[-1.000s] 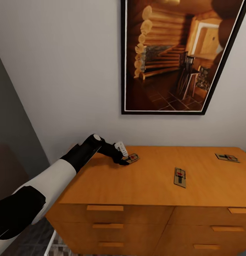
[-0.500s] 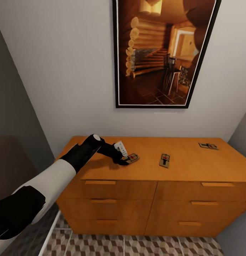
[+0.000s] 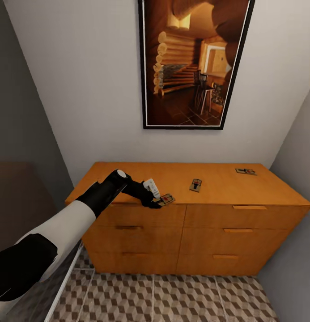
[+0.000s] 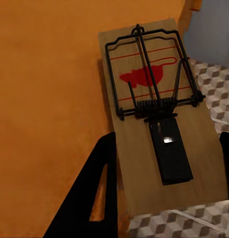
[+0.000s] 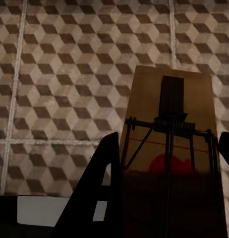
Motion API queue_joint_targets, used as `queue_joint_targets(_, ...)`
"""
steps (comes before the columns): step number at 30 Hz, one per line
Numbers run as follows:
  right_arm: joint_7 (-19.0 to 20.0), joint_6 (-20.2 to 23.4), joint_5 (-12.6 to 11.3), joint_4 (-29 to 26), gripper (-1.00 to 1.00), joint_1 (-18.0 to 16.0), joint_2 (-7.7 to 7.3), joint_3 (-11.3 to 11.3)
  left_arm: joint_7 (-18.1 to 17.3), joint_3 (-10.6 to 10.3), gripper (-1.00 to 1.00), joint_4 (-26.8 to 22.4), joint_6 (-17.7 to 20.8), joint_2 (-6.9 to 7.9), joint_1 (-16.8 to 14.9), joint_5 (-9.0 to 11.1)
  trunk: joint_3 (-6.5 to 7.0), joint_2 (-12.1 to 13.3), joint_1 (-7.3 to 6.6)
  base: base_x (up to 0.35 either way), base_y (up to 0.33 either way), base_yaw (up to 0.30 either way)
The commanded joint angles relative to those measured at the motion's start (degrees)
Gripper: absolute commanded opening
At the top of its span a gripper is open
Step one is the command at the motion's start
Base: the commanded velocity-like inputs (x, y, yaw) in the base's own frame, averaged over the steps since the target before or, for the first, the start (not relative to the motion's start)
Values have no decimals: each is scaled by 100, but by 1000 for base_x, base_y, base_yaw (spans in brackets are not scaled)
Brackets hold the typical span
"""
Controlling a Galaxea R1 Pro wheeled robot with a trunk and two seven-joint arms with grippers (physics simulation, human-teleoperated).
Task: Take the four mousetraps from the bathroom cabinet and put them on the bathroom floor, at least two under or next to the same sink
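Orange-brown wood is seen on the cabinet (image 3: 217, 183); tan boards, black wire and a red mark on the mousetraps (image 4: 159, 124); brown-beige-white cubes on the floor (image 5: 70, 64).

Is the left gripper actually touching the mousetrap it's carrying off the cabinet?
Touching. In the left wrist view the mousetrap sits between the left gripper's two dark fingers, its edges against them, partly past the cabinet edge.
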Motion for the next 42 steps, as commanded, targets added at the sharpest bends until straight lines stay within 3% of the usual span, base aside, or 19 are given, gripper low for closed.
queue_joint_targets(1,15,-16,50,4,-100,-2,-2,-52,-22,6,-100,-2,40,-2,-3,-29,-6,-3,-4,-336,-92,0)
queue_joint_targets(18,27,-16,49,1,-100,-3,-2,-52,-9,6,-100,349,27,-10,-3,-31,-6,-3,-4,-334,-93,0)
queue_joint_targets(23,9,-16,51,1,-100,-4,-2,-52,-3,6,-100,437,22,-11,-3,-31,-6,-3,-4,-89,-27,0)
queue_joint_targets(29,-12,-16,55,-5,-100,-2,-2,-52,12,-10,-100,987,-37,-145,98,-31,-6,-3,-4,-1,0,0)
queue_joint_targets(33,-6,-16,54,-5,-100,-3,-9,-59,38,-12,-100,1465,-618,-208,342,-31,-6,-3,-4,0,0,0)
queue_joint_targets(42,-6,-16,56,-12,-100,-2,-16,-66,670,-12,-100,3638,-2522,-452,778,-31,-6,-3,-4,0,0,0)
